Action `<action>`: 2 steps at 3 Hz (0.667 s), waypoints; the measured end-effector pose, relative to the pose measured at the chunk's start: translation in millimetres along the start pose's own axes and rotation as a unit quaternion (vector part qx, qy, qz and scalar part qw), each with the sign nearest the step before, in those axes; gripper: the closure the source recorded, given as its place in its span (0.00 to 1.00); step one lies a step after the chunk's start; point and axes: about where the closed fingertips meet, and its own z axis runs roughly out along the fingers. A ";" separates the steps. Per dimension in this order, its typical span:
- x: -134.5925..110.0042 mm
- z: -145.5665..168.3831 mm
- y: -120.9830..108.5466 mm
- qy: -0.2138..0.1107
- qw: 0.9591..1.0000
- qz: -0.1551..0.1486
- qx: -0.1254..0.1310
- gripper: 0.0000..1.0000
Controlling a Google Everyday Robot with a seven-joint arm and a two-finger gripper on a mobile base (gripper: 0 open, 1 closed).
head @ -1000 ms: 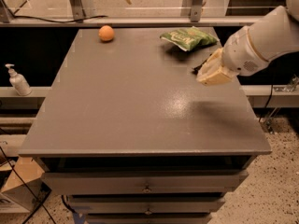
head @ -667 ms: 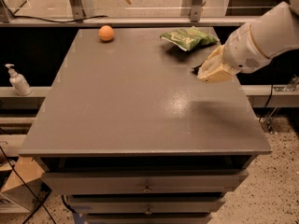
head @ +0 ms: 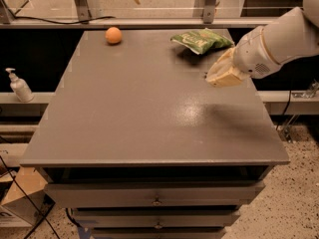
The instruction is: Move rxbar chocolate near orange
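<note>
The orange (head: pixel 113 35) sits at the far left of the grey table top (head: pixel 139 113). My gripper (head: pixel 220 76), cream-coloured on a white arm, hangs low over the right side of the table, just in front of the green snack bag. Only a small dark sliver of the rxbar chocolate (head: pixel 205 75) shows at the gripper's left edge; the rest is hidden behind the gripper. I cannot see whether the gripper touches the bar. The orange is far from the gripper, to the left and further back.
A crinkly green snack bag (head: pixel 202 40) lies at the far right of the table, just behind the gripper. A soap dispenser (head: pixel 19 86) stands on a ledge to the left. Drawers (head: pixel 157 195) are under the table top. A rail and posts run behind the table.
Hardly anything. The gripper stays at the same spot on the right side of the table; less of the dark bar shows at its left edge now.
</note>
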 end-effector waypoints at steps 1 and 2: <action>-2.0 15.1 -24.3 -0.043 0.999 0.007 0.019 0.36; 5.6 24.1 -49.2 -0.080 0.996 0.022 0.043 0.13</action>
